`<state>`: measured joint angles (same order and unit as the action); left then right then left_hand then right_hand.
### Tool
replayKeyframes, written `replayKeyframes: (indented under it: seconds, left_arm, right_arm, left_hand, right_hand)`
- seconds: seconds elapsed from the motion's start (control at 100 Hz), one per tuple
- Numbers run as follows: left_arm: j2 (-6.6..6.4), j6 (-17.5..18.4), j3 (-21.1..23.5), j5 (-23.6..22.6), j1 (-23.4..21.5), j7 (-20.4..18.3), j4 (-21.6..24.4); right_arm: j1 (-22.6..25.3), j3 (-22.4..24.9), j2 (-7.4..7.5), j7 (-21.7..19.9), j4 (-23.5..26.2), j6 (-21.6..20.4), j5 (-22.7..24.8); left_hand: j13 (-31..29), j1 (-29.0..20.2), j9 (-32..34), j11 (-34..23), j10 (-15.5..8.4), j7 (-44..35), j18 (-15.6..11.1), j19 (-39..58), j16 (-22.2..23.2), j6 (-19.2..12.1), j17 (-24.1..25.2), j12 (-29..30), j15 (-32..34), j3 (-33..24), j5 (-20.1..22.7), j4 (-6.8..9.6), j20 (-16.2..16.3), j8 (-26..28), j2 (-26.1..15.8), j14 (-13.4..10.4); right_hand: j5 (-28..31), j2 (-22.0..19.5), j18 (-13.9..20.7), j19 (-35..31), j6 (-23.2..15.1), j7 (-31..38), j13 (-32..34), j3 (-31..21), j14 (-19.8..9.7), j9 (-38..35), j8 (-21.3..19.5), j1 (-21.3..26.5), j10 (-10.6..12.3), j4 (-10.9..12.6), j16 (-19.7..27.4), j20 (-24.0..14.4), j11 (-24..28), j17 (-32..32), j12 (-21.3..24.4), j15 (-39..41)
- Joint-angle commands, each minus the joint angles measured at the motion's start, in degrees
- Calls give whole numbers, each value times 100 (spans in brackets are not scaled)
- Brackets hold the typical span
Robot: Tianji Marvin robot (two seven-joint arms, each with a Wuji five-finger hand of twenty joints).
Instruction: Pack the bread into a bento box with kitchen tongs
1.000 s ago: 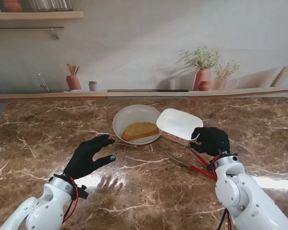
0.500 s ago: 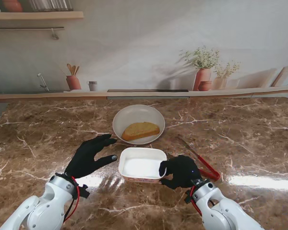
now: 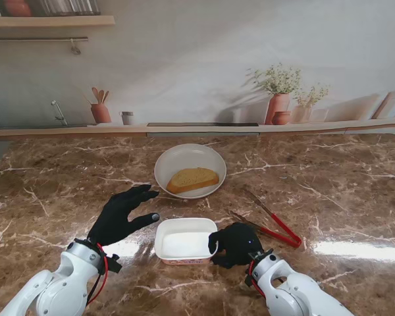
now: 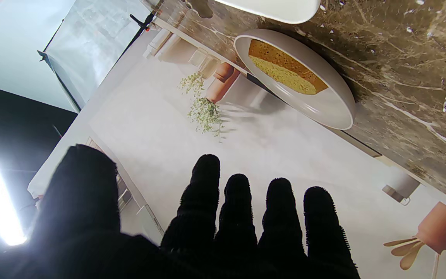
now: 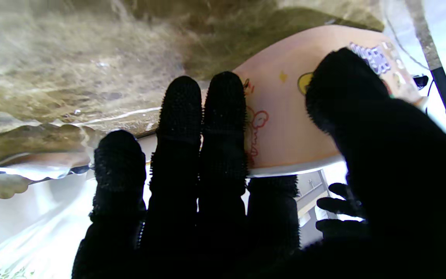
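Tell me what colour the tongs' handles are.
Red, with bare metal tips on the tongs. It shows best in the stand view.

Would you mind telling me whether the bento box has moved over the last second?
Yes. The bento box has moved nearer to me and leftward, from beside the plate to in front of it, held by the right hand.

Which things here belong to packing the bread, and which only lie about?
For the job: white bento box held by the right hand; toast slice in round white bowl; red-handled metal tongs.

Lying about: terracotta plant pots, utensil jar.
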<state>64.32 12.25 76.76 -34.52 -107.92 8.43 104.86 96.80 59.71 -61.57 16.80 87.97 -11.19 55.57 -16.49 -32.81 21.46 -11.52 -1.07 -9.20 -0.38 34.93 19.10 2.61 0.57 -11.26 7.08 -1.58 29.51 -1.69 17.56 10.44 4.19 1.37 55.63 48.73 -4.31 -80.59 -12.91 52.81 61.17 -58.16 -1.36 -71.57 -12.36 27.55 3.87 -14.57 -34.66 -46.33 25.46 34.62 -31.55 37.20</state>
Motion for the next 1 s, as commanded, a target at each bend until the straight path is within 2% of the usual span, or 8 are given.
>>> replayKeyframes:
  seconds: [0.0, 0.08, 0.11, 0.14, 0.16, 0.19, 0.52, 0.99]
  left_arm:
    - [3, -8, -5, 1, -51, -5, -14]
    - [0, -27, 11, -1, -61, -20, -2]
    - [-1, -31, 18, 0, -64, -30, 1]
    - [-2, -34, 25, 2, -67, -39, 5]
    - [-3, -34, 29, 3, -69, -45, 7]
    - [-4, -33, 35, 5, -72, -51, 9]
    - [-3, -34, 67, -38, -101, -26, 17]
    - [1, 12, 83, -50, -91, 5, 1]
  right_arm:
    - [30, -28, -9, -59, -99, 7, -31]
    - [41, -23, 1, -131, -74, -7, -42]
    - [51, -14, 3, -166, -58, -14, -52]
    - [63, -3, 8, -192, -39, -16, -42]
    - [73, 8, 13, -202, -24, -15, -22]
    - [89, 26, 20, -220, 3, -10, 6]
    - [412, 300, 16, -259, 434, 228, 136]
    - [1118, 1144, -76, 23, 1174, 884, 320]
  left_hand:
    - [109, -49, -125, 59, -10, 9, -87, -165, -37, -7, 94, 32, -104, 197, -44, 91, -46, -5, -220, -137]
    - [103, -73, -102, 50, -43, -1, -108, -153, -38, -8, 87, 28, -105, 189, -19, 91, -40, -2, -213, -177]
    - [108, -83, -100, 50, -45, -2, -113, -150, -40, -2, 88, 28, -109, 187, -17, 91, -38, -2, -212, -175]
    - [108, -82, -105, 53, -52, -5, -116, -149, -41, -4, 90, 29, -110, 189, -12, 89, -37, -2, -212, -172]
    - [109, -80, -104, 52, -57, -2, -118, -148, -42, -9, 90, 28, -112, 192, -19, 87, -37, -3, -214, -174]
    - [105, -88, -98, 50, -50, -5, -125, -147, -42, -6, 90, 27, -110, 191, -12, 87, -37, -2, -208, -177]
    - [113, -105, -109, 60, -45, -9, -117, -143, -47, -17, 94, 30, -117, 199, -19, 80, -35, -5, -212, -175]
    - [117, -105, -103, 68, -39, -5, -111, -178, -51, -17, 93, 36, -118, 205, -12, 80, -53, -2, -209, -171]
  right_hand:
    - [220, 74, 105, 41, -93, 415, -184, -309, -228, 184, -1, -25, 343, -113, -84, 56, -180, -81, -98, -52]
    - [36, 326, 88, 202, -33, 69, -423, -256, -195, 499, -60, -308, 280, -197, -94, 1, -188, -271, 191, -181]
    - [120, 326, 82, 240, 58, -519, -475, -275, -170, 584, -423, -519, 251, -143, -99, -58, -196, -305, 247, -210]
    - [184, 263, 82, 271, 140, -1163, -535, -322, -152, 680, -803, -763, 227, 69, -97, -94, -243, -345, 270, -248]
    - [186, 164, 87, 305, 199, -1814, -601, -357, -143, 790, -1489, -1005, 215, 489, -95, -122, -303, -379, 286, -294]
    - [77, 170, 89, 329, 207, -2068, -678, -342, -134, 909, -1675, -1152, 197, 600, -88, -129, -360, -421, 303, -333]
    - [-1367, -48, 178, 456, 203, -3265, -1039, -225, -63, 1687, -1390, -2024, 136, 509, -67, -220, -726, -617, 451, -544]
    - [-1329, -305, 36, 1881, 611, -3026, -1589, 98, 7, 2134, -1632, -1595, 51, 656, 256, 98, -792, -1239, 579, -1157]
